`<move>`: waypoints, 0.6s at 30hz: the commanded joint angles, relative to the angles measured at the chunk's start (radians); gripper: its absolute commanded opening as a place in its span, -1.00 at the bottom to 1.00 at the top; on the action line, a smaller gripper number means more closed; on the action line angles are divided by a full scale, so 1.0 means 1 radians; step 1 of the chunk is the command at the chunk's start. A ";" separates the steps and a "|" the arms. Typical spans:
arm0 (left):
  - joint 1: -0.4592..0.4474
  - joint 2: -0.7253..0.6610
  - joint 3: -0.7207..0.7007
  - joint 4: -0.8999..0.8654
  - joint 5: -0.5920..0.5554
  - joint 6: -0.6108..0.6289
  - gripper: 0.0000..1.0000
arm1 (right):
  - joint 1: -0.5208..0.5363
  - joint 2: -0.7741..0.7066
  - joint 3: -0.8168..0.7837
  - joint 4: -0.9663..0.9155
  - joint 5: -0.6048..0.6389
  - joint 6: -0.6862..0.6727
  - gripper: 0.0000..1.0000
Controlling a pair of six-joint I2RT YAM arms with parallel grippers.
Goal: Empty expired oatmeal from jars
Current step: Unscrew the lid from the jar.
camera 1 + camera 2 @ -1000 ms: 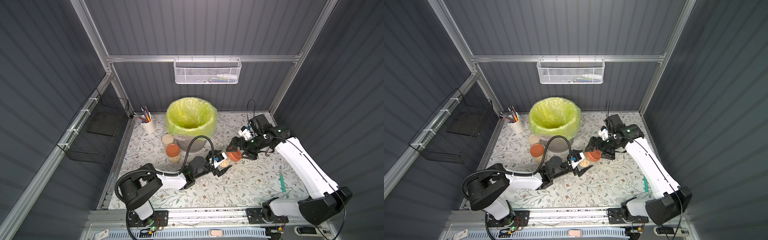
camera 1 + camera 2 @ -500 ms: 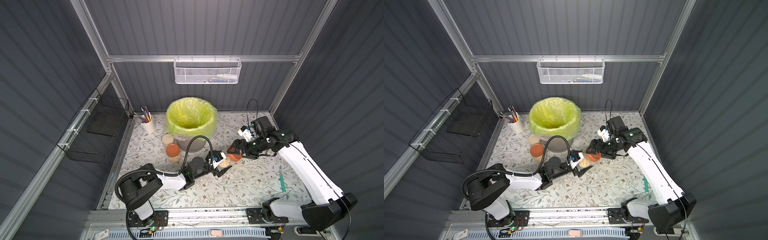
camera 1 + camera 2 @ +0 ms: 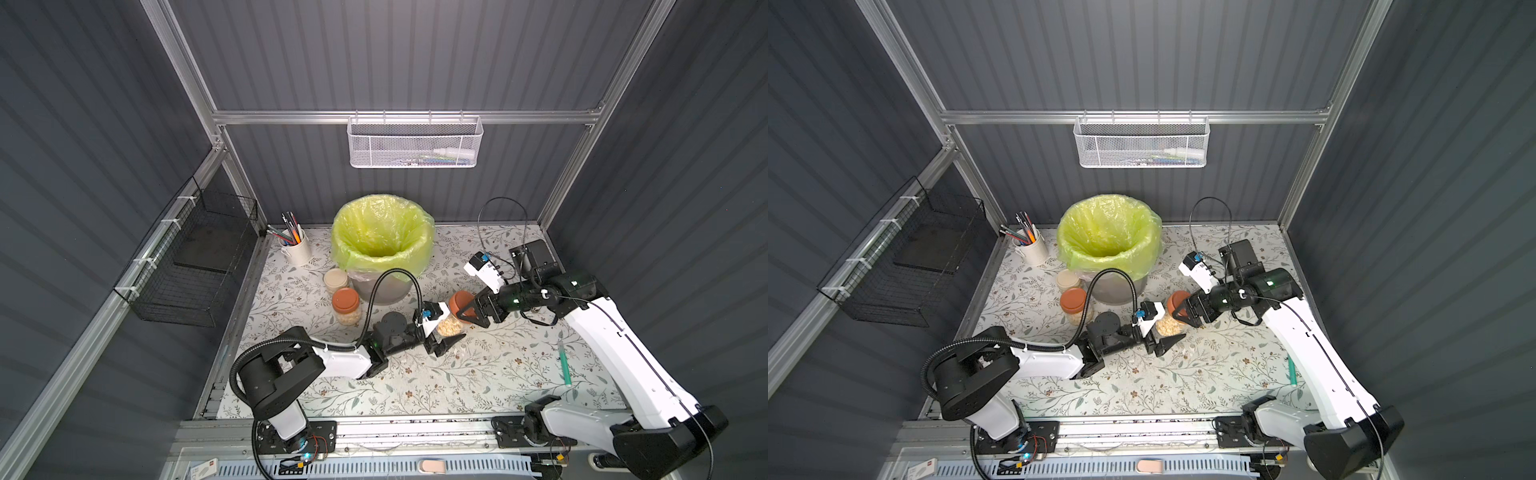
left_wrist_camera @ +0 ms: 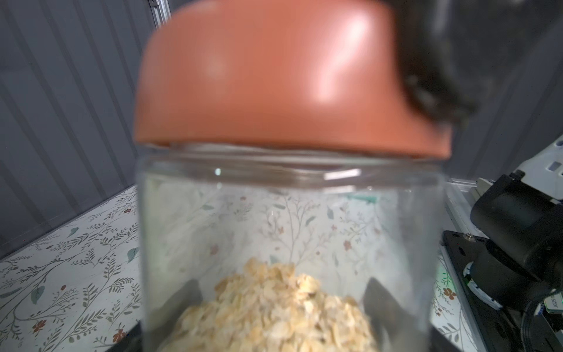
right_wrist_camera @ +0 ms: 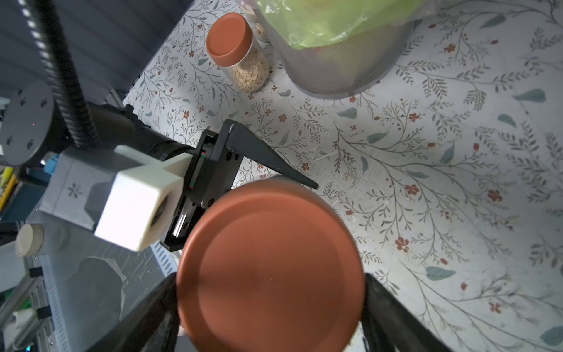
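Note:
A clear jar (image 3: 449, 326) (image 4: 289, 213) holding pale oatmeal (image 4: 274, 311) is held in the air above mid-table. My left gripper (image 3: 446, 332) (image 4: 283, 301) is shut on its glass body, with dark fingers (image 4: 380, 301) showing through both sides. The jar's terracotta lid (image 3: 461, 303) (image 5: 271, 265) sits on its mouth, slightly tilted. My right gripper (image 3: 467, 309) (image 5: 271, 292) is shut on that lid from the right, its fingers (image 5: 384, 301) pressed to the rim. Two more jars stand beside the bin, one with a terracotta lid (image 3: 345, 305) (image 5: 234, 48) and one with a cream lid (image 3: 336, 280).
A grey bin with a yellow-green bag (image 3: 382, 245) stands behind the jars. A white pen cup (image 3: 295, 249) is at the back left. A green pen (image 3: 564, 361) lies at the right. A black wire basket (image 3: 195, 257) hangs on the left wall.
My right gripper has closed onto the held jar's lid, and the right arm has shifted slightly. The left gripper and the jar have stayed put.

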 commanded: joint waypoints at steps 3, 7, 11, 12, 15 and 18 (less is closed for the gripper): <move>-0.012 -0.022 0.052 0.104 0.076 0.011 -0.31 | 0.012 0.042 0.067 -0.013 -0.093 -0.167 0.52; -0.012 -0.037 0.042 0.096 0.066 0.018 -0.32 | 0.012 0.039 0.065 -0.023 -0.070 -0.196 0.66; -0.012 -0.039 0.040 0.093 0.055 0.027 -0.34 | 0.012 0.038 0.072 -0.021 -0.057 -0.213 0.79; -0.012 -0.037 0.040 0.095 0.054 0.026 -0.34 | 0.012 0.036 0.075 -0.017 -0.052 -0.214 0.82; -0.012 -0.030 0.041 0.104 0.051 0.023 -0.35 | 0.012 0.030 0.078 0.001 -0.023 -0.213 0.91; -0.012 -0.029 0.038 0.108 0.047 0.025 -0.37 | 0.012 0.028 0.080 -0.002 -0.001 -0.219 0.97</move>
